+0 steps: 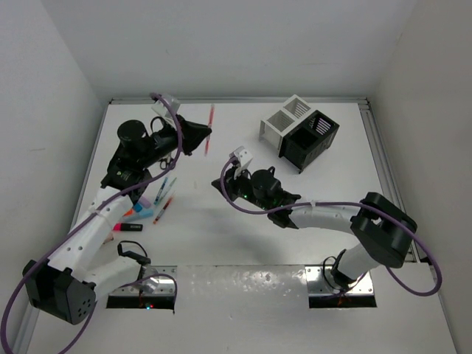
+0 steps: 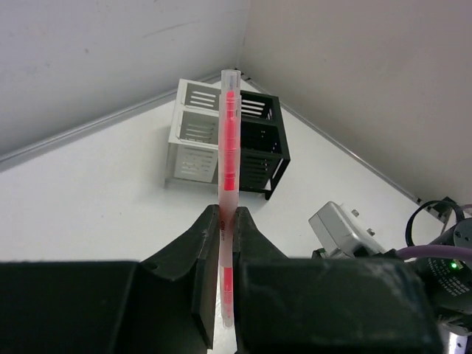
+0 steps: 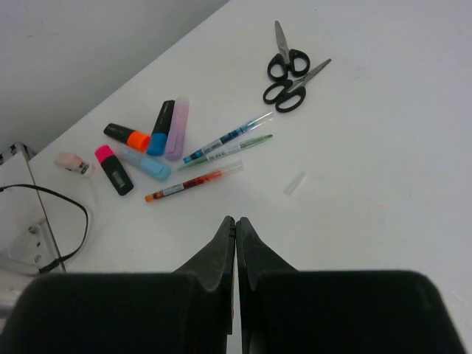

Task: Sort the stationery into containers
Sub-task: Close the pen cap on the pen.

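Observation:
My left gripper is shut on a thin red pen and holds it in the air left of the containers; the pen sticks out past the fingertips. The joined white box and black box stand at the back right, also in the left wrist view. My right gripper is shut and empty above the table's middle. Ahead of it lie two black-handled scissors, three thin pens, and several highlighters.
A small clear cap lies loose near the pens. A small pale pink item lies left of the highlighters. The right arm's wrist camera sits close below and right of the held pen. Walls enclose the table on three sides.

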`<state>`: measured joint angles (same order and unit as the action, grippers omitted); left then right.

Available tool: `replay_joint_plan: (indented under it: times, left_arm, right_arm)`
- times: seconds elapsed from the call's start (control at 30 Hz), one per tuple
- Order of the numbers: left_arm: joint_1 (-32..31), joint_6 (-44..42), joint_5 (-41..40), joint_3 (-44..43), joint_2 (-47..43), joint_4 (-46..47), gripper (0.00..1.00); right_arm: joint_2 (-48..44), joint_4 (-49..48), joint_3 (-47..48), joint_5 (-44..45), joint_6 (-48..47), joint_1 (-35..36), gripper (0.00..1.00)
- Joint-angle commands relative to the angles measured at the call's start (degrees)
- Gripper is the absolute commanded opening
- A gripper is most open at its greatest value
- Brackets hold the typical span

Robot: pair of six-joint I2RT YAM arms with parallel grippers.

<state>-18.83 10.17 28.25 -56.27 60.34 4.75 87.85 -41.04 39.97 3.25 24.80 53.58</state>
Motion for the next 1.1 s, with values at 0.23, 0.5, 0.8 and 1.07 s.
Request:
replay_joint_plan:
  times: [0.23, 0.5, 0.8, 1.07]
  left_arm:
    - [0.1, -5.6, -1.2, -0.8, -2.2, 2.2, 0.00]
    - [0.0, -8.9, -1.4, 0.9, -3.4, 1.4, 0.00]
    - [-1.5, -12.8, -0.4, 2.4, -3.6, 0.3, 0.00]
    - [-2.7, -13.0, 2.0, 2.7, -3.8, -0.4, 0.00]
  right_arm:
    - [-6.9, 6.0, 3.1, -2.2, -2.7, -3.2, 0.03]
    - [-13.6, 21.1, 9.9, -6.5, -7.3, -9.7, 0.50]
    - [-14.6, 22.6, 22.0, -13.7, -8.8, -12.0, 0.60]
    - [-8.3, 16.6, 27.1, -14.8, -3.5, -11.5, 0.64]
